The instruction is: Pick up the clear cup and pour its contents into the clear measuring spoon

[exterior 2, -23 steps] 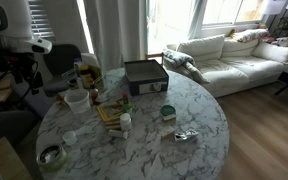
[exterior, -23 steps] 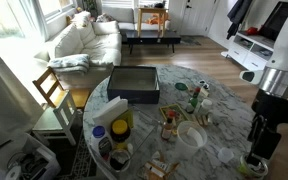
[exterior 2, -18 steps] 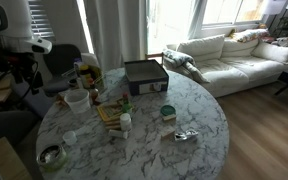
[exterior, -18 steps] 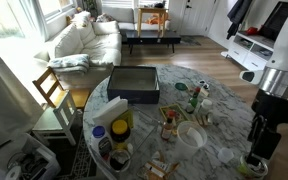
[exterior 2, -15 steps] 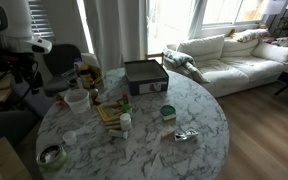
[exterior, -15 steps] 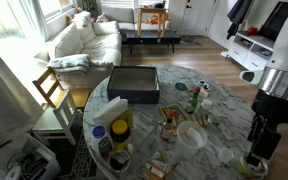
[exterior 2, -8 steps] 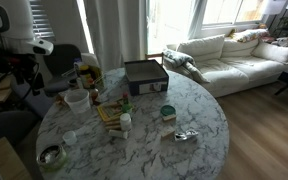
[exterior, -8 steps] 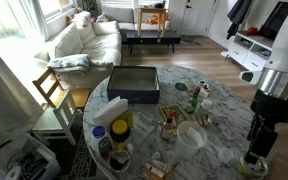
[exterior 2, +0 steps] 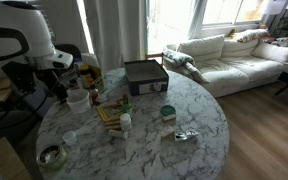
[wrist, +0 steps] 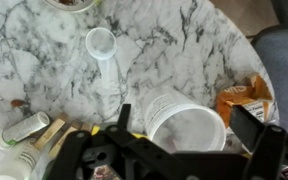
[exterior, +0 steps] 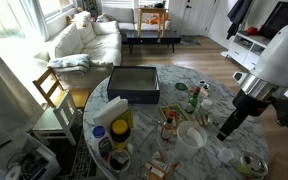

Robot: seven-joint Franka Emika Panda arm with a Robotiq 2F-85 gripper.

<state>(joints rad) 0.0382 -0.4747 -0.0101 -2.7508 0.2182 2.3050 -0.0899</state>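
One gripper (wrist: 184, 113), spread wide and holding nothing, hangs just above the clear cup (wrist: 187, 128), which stands on the marble table (wrist: 44, 70) beside an orange packet (wrist: 239, 100). I would descend squarely so the rim sits between the fingers, then clamp gently, since thin plastic may buckle. Beyond lies the clear measuring spoon (wrist: 102, 45). The cup's contents cannot be made out, and the far bowl (wrist: 72, 4) is cut off.

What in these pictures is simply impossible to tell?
- Contents of the clear cup: the wrist view is blurred, and its inside only looks whitish.
- Measuring spoon: any marking on it is too small to read in these pictures.
- Whether the gripper will hold the cup: it has not touched it yet.
- Orange packet: partly hidden behind the gripper in the wrist view.
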